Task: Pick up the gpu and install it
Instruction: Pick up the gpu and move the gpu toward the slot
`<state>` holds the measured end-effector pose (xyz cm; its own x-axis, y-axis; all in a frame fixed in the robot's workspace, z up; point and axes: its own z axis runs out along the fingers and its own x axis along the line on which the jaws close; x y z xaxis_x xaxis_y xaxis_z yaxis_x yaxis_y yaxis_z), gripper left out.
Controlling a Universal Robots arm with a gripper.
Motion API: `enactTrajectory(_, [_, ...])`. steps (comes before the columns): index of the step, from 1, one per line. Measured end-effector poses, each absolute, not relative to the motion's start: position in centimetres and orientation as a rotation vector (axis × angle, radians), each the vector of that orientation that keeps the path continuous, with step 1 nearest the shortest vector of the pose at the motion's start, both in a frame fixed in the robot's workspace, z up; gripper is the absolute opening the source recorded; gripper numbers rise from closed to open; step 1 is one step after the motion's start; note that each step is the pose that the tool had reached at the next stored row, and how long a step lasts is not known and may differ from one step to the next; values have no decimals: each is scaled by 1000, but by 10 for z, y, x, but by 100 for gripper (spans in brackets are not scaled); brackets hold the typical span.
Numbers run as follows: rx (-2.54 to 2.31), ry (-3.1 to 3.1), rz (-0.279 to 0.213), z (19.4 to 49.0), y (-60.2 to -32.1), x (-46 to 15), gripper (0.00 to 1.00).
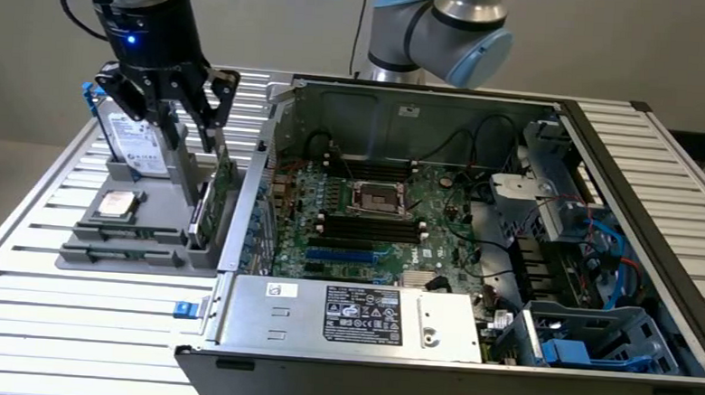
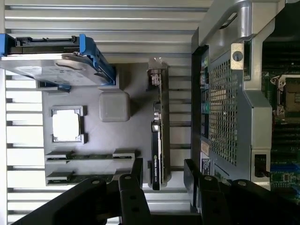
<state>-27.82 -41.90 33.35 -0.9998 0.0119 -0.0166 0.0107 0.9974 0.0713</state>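
The gpu (image 1: pixel 212 201) stands on its long edge in a slot of the grey parts holder (image 1: pixel 133 245), close beside the open computer case's side wall. In the wrist view the gpu (image 2: pixel 159 126) appears edge-on as a thin dark strip with its silver bracket at one end. My gripper (image 1: pixel 169 120) hangs open above the holder, higher than the card and nothing between its fingers. In the wrist view one black finger (image 2: pixel 136 180) and the other stand either side of the card's near end, with my gripper (image 2: pixel 164 176) centred over it.
A silver hard drive with blue handle (image 1: pixel 132 141) stands at the holder's back, a CPU (image 1: pixel 117 203) lies flat beside it, and memory sticks (image 2: pixel 89 157) lie in slots. The open case (image 1: pixel 641 222) with its motherboard (image 1: pixel 364 212) takes the exterior view's right.
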Motion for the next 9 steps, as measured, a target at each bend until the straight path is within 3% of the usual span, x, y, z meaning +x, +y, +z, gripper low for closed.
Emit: enactTrajectory(9, [17,3122,111,317,-427,-278,48])
